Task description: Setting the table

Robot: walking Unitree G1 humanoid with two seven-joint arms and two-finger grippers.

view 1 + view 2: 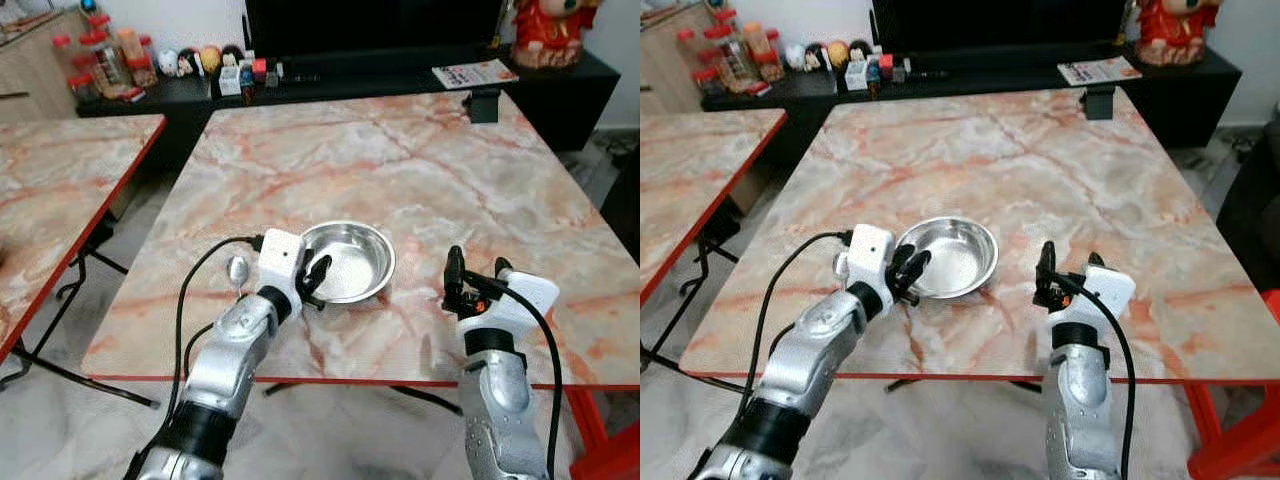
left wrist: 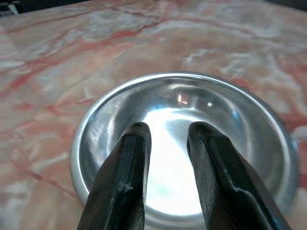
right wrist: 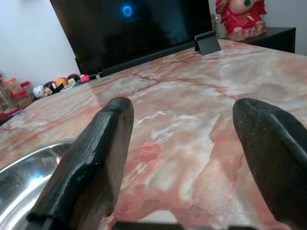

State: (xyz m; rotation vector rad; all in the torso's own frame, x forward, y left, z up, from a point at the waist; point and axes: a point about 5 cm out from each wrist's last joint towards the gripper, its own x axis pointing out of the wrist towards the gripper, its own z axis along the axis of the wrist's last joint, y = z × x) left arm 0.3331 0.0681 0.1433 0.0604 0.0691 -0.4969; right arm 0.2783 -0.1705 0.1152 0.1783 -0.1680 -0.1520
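A shiny steel bowl (image 1: 348, 262) stands empty near the front of the marble table (image 1: 400, 160). A metal spoon (image 1: 238, 270) lies on the table just left of it. My left gripper (image 1: 315, 278) hovers over the bowl's near left rim, its fingers (image 2: 134, 158) a narrow gap apart with nothing between them; the wrist view looks down into the bowl (image 2: 216, 115). My right gripper (image 1: 478, 263) stands wide open just above the table, a hand's width right of the bowl, holding nothing. The bowl's rim (image 3: 19, 163) shows beside one finger in the right wrist view.
A second marble table (image 1: 60, 180) stands to the left across a narrow floor gap. Behind is a black cabinet with jars (image 1: 100, 60), small figurines, a magazine (image 1: 475, 73) and a red figure (image 1: 550, 30). A small black stand (image 1: 483, 103) sits at the table's far edge.
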